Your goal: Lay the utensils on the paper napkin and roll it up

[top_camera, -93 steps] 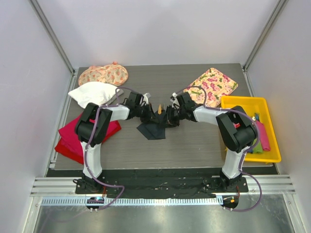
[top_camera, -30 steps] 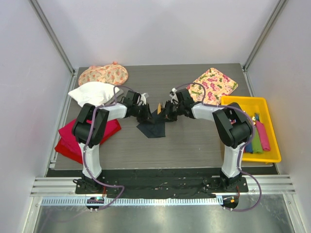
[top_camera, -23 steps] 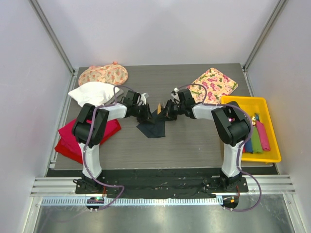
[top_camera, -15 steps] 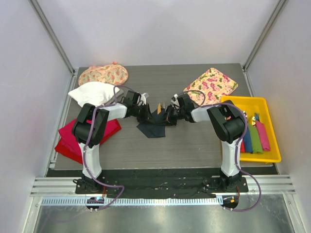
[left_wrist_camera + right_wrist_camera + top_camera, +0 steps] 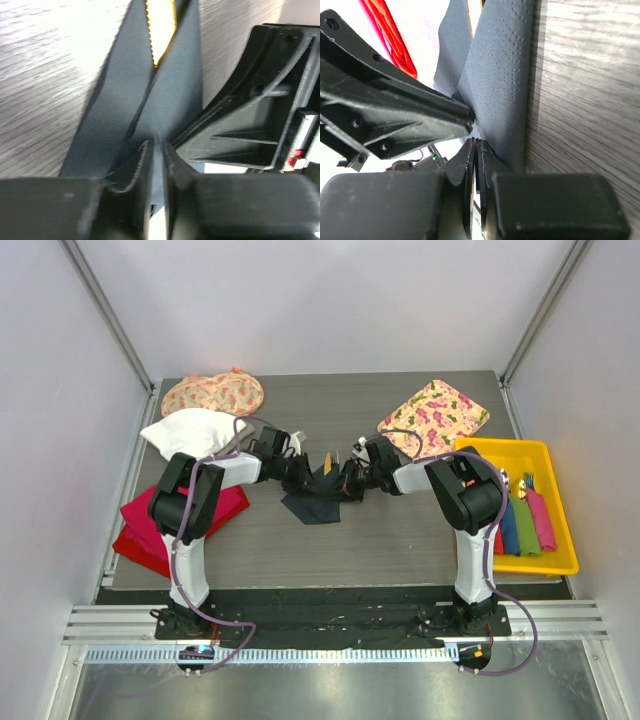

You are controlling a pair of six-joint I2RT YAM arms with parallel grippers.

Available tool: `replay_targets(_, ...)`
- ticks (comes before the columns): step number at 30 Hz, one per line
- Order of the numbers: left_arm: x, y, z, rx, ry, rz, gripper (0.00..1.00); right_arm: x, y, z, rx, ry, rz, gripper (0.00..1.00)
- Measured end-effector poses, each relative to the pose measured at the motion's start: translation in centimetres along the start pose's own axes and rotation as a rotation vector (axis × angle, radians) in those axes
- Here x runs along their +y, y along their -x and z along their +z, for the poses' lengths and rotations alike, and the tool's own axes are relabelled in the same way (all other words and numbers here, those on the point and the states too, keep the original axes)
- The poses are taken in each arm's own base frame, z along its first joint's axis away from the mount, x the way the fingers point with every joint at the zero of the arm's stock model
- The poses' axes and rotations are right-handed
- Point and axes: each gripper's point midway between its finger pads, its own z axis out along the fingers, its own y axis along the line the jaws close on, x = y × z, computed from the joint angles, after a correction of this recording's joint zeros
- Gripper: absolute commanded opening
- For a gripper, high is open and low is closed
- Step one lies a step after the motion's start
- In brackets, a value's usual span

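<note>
The dark navy paper napkin [image 5: 314, 498] lies mid-table with its far part pulled up between my two grippers. A tan-orange utensil [image 5: 327, 459] sticks out of the fold, also seen in the left wrist view [image 5: 161, 27]. My left gripper [image 5: 301, 478] is slightly open on the napkin's left side [image 5: 125, 100]. My right gripper [image 5: 347, 483] is shut on the napkin's right side [image 5: 502, 75]. The two grippers nearly touch. Other utensils are hidden in the fold.
A red cloth [image 5: 150, 525] and a white cloth [image 5: 190, 432] lie at the left. Floral cloths lie at the back left [image 5: 213, 393] and back right [image 5: 434, 413]. A yellow tray [image 5: 560, 560] with coloured items stands at the right.
My right gripper has moved slightly toward me and inward with the napkin edge. The left gripper has held about still. The raised fold has narrowed.
</note>
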Motion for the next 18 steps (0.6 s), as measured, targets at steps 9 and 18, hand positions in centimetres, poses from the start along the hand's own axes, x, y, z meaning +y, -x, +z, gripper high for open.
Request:
replay_targets(9, 0.3, -0.1, -2.7, -0.065, -0.011, -0.052, 0.49, -0.2, 0.2, -0.1, -0.003, -0.005, 0.003, 0.09)
replay_targets(18, 4.1, 0.9, -7.6, -0.174, 0.159, -0.094, 0.62, -0.2, 0.2, 0.0, 0.004, -0.014, 0.010, 0.08)
